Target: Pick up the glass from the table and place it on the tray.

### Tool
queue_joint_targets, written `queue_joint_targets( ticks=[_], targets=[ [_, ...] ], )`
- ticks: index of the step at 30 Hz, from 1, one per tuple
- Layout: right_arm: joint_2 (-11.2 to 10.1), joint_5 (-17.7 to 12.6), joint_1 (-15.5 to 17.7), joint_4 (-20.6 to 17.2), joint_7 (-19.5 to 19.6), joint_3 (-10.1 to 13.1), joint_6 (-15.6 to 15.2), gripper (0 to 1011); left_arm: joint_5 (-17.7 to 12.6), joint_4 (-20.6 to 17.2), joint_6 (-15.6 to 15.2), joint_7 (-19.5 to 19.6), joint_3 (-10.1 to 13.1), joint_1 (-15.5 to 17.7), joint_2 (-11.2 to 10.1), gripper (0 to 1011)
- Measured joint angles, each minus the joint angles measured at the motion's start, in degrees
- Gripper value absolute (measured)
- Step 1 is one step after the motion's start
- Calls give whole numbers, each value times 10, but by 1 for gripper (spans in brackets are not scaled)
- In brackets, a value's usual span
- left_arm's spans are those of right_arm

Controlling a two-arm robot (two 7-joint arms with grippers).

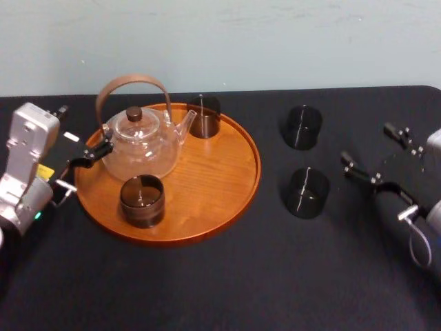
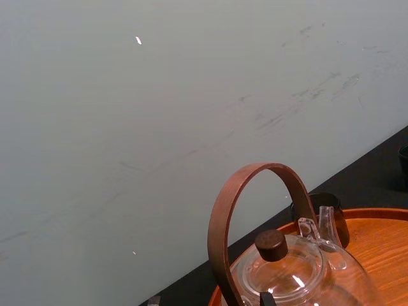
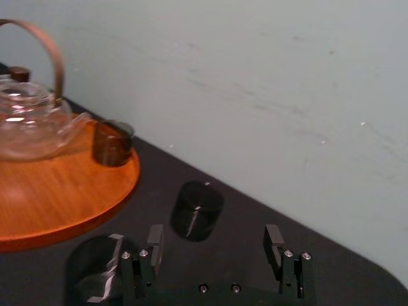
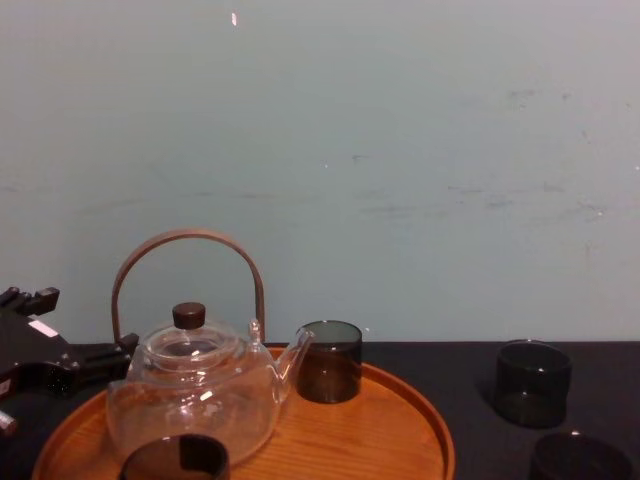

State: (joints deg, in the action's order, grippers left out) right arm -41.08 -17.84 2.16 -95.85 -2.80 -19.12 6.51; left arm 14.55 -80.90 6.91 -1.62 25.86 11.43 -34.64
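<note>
Two dark glasses stand upright on the black surface (image 1: pixel 227 289) out at 3 o'clock from the tray (image 1: pixel 220 179), the far glass (image 1: pixel 303 126) and the near glass (image 1: pixel 306 193), both well apart from its rim. The right hand (image 1: pixel 368 146) hovers at 3 o'clock of them, released and grasping nothing. Seen from its wrist, the far glass sits ahead between the jaws and the near one is just beside one jaw, so I take the far glass as the target. To do this well, the hand should slide in level, keep that jaw off the near glass, close around the middle of the wall and lift straight up to clear the rim. The bare wood at 4 o'clock on the tray looks the safest landing, away from the teapot (image 1: pixel 141 145) and its spout. The left hand (image 1: pixel 86 127) waits at 9 o'clock beside the teapot, also released.
</note>
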Motion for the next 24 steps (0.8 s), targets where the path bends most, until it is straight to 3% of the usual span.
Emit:
queue_joint_targets(
  ticks=[5,11,24],
  targets=[
    [-10,4,41,-31,-4,4,-11,1002,0,0,0,0,0,0,0,1010],
    [-9,9,65,-40,-10,4,-14,1003,0,0,0,0,0,0,0,1010],
    [11,27,78,-45,-42,-10,-9,1002,0,0,0,0,0,0,0,1009]
  ],
)
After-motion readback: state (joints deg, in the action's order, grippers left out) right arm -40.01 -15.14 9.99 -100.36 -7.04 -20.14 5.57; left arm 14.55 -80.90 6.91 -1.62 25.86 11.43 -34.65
